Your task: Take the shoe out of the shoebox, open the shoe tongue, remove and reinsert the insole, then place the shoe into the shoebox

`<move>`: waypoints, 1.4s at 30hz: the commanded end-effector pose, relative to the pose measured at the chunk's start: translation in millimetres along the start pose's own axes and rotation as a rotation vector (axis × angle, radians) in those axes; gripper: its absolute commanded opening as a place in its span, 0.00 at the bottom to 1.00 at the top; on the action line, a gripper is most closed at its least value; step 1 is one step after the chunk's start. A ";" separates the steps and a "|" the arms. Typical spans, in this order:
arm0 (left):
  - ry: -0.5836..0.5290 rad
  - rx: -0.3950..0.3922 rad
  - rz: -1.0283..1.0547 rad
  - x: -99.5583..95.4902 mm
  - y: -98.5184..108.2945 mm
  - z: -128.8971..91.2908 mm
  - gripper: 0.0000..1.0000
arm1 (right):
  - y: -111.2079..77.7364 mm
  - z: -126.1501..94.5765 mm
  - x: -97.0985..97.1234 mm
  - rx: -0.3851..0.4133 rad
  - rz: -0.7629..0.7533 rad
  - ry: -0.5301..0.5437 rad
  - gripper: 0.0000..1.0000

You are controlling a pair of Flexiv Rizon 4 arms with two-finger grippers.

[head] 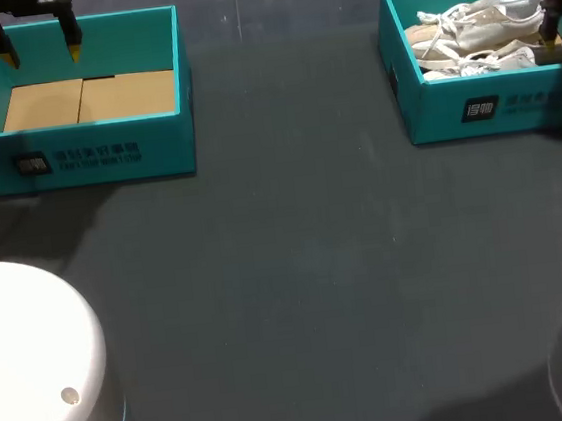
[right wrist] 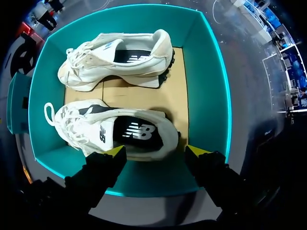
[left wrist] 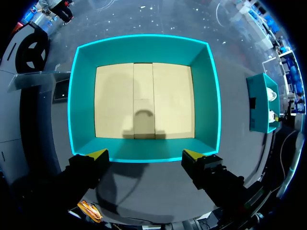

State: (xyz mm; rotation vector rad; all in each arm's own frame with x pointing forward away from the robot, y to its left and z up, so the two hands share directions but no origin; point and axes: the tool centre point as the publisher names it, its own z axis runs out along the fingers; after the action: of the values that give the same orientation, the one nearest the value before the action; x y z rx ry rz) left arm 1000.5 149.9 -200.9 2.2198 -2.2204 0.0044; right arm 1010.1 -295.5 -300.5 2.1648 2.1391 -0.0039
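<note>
Lying on its sole in the shoebox [right wrist: 207, 86] on my right side is the target shoe [right wrist: 96, 132], the one nearer the right gripper [right wrist: 156, 149]. Its heel points to the right and its toe to the left. The dark insole [right wrist: 139, 130] shows through the collar and looks seated. The laces [right wrist: 67, 120] are loose, with one loop out past the toe.

A second shoe [right wrist: 120, 60] lies across the far side of the same box, apart from the first, with bare cardboard showing between them.

Handling, as a judgement:
- The shoe is light, with a soft fabric upper that will fold under a pinch.
- The sole and the heel counter are the stiff parts.
- Best hold is across the heel counter or the collar rim, pinching inside against outside, so the shoe does not sag.
- Stay off the laces. They would slip and snag on the box wall.
- The insole is thin and floppy and will want a hold at its heel edge.

The right gripper hangs over the near end of the box with its fingers spread wide. The yellow tips sit at the shoe's near side, one by the collar and one near the heel end. It holds nothing.

The left gripper [left wrist: 146, 154] is likewise spread wide and holds nothing. It hangs over the near wall of a second shoebox [left wrist: 144, 48], which shows only its cardboard floor [left wrist: 115, 100].

The two boxes stand well apart at the far corners of the dark table [head: 297, 269].
</note>
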 end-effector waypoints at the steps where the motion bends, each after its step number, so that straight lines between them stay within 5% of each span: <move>1: -0.001 -0.001 0.000 0.0 0.1 -0.3 1.00 | 0.3 5.8 -3.9 -0.001 0.003 0.003 0.83; 31: -0.001 -0.001 0.000 0.0 0.1 -0.3 1.00 | 10.1 39.7 -20.6 -0.013 -0.002 0.017 0.92; 42: -0.001 -0.001 0.000 0.0 0.1 -0.3 1.00 | 10.2 51.3 -19.6 -0.004 -0.013 0.014 0.87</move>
State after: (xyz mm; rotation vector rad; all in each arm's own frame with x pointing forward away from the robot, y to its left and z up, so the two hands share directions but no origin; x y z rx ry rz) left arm 1000.5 149.9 -200.9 2.2198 -2.2204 0.0044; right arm 1020.2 -318.4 -346.1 2.1523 2.1549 0.0169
